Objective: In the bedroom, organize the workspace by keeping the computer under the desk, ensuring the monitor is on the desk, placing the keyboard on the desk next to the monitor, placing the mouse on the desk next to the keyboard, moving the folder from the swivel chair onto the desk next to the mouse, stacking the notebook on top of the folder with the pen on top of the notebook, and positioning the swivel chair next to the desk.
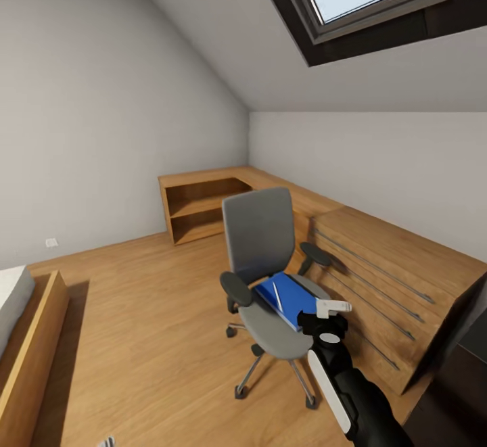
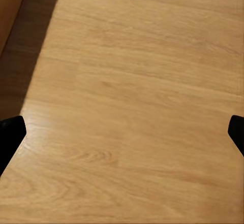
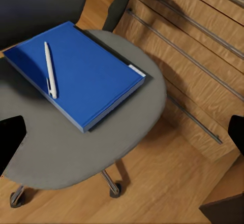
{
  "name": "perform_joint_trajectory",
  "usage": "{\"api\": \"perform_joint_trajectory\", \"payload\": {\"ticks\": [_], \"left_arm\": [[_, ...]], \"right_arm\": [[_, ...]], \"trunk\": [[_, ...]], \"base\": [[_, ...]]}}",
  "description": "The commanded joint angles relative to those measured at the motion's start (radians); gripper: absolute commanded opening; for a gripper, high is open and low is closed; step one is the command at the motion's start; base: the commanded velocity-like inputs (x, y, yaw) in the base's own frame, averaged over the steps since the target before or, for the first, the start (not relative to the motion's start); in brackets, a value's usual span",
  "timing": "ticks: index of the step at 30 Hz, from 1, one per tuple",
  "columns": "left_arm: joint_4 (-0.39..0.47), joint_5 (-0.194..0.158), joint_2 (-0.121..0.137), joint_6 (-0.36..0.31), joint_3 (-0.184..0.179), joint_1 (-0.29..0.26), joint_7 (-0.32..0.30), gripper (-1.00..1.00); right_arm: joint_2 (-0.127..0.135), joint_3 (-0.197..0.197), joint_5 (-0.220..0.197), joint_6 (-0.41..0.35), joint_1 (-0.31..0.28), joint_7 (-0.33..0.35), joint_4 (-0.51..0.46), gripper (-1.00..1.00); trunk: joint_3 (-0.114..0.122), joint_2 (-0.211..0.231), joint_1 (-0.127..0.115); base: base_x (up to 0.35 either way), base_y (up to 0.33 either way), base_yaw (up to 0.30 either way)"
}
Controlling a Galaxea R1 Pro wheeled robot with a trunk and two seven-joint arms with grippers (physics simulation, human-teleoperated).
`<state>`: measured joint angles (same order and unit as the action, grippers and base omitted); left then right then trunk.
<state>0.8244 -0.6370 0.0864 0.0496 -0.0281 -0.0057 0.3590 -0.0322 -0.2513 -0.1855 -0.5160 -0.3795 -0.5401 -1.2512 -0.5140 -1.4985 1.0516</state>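
Grey padding covers the swivel chair (image 1: 265, 278), which stands on the wooden floor (image 1: 149, 312) just beside a light wooden drawer chest (image 1: 392, 285) with long metal rail handles. On its seat lies a flat blue rectangular notebook (image 1: 287, 296); a darker edge shows under it in the right wrist view, perhaps the folder, though I cannot tell for certain. A thin white pen (image 1: 276, 295) rests on the blue cover, lying slantwise across it.

From the head view's 5 o'clock corner the right arm reaches up and forward, its black-and-white forearm ending at the right gripper (image 1: 325, 315), which hovers over the front edge of the seat, close to the notebook's near corner. In the right wrist view the two dark fingertips (image 3: 10, 142) sit wide apart at the frame's edges with nothing between them; the chair's rounded seat (image 3: 76, 148), chrome leg and a caster show below.

Smooth pale planks fill the left wrist view, where the left gripper (image 2: 122, 137) also has its fingers (image 2: 10, 137) spread wide and holds nothing.

At 11 o'clock from the chair stands an open wooden shelf unit (image 1: 203, 207) against the wall.
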Motion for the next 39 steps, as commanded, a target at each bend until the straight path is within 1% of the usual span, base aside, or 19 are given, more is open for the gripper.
{"api": "perform_joint_trajectory", "payload": {"ticks": [1, 9, 13, 14, 16, 18, 20, 23, 28, 33, 39], "left_arm": [[0.001, -0.01, 0.0, 0.005, -0.001, 0.0, 0.004, 1.0], [0.002, -0.01, 0.0, 0.006, 0.002, 0.0, 0.005, 1.0], [0.002, -0.01, 0.0, 0.006, 0.002, 0.0, 0.005, 1.0], [0.002, -0.01, 0.0, 0.006, 0.001, 0.0, 0.003, 1.0], [0.002, -0.01, 0.0, 0.006, 0.001, 0.0, 0.003, 1.0], [0.002, -0.01, 0.0, 0.006, 0.001, 0.0, 0.003, 1.0], [0.002, -0.01, 0.0, 0.006, 0.001, 0.0, 0.003, 1.0], [0.002, -0.01, -0.001, 0.006, 0.001, 0.0, 0.003, 1.0], [0.002, -0.01, -0.001, 0.006, 0.001, 0.0, 0.002, 1.0], [0.002, -0.009, -0.001, 0.006, -0.001, 0.0, 0.002, 1.0], [0.002, -0.009, -0.002, 0.006, -0.001, 0.0, 0.002, 1.0]], "right_arm": [[0.001, -0.002, -0.009, -0.002, -0.001, -0.008, -0.001, 1.0], [0.0, -0.003, -0.012, -0.003, -0.001, -0.005, -0.001, 1.0], [0.004, -0.003, -0.012, -0.004, -0.001, -0.003, -0.002, 1.0], [0.021, -0.002, -0.012, -0.004, -0.001, 0.045, -0.001, 1.0], [0.024, -0.002, -0.012, -0.004, -0.001, 0.061, 0.0, 1.0], [0.035, -0.002, -0.012, -0.004, -0.001, 0.091, 0.004, 1.0], [0.041, -0.002, -0.012, -0.004, -0.001, 0.111, 0.006, 1.0], [0.055, -0.001, -0.012, -0.004, -0.001, 0.174, 0.008, 1.0], [0.062, -0.001, -0.012, -0.004, -0.001, 0.231, 0.009, 1.0], [0.064, 0.001, -0.012, -0.004, -0.001, 0.266, 0.025, 1.0], [0.063, 0.004, -0.009, -0.004, -0.001, 0.318, 0.087, 1.0]], "trunk": [[-0.001, -0.001, 0.0], [-0.001, -0.001, 0.0], [-0.001, -0.001, 0.0], [-0.001, -0.001, 0.0], [-0.001, -0.001, 0.0], [-0.001, -0.001, 0.0], [-0.001, -0.001, 0.0], [-0.001, -0.001, 0.0], [-0.001, -0.001, 0.0], [-0.001, -0.001, 0.0], [-0.001, -0.001, 0.0]], "base": [[0.121, 0.064, 0.005], [0.032, 0.017, 0.001], [0.014, 0.001, 0.0], [0.312, 0.0, 0.0], [0.319, 0.0, 0.0], [0.324, 0.0, 0.0], [0.326, 0.0, 0.0], [0.327, 0.0, 0.0], [0.328, 0.0, 0.0], [0.328, 0.0, 0.0], [0.199, 0.0, 0.0]]}}
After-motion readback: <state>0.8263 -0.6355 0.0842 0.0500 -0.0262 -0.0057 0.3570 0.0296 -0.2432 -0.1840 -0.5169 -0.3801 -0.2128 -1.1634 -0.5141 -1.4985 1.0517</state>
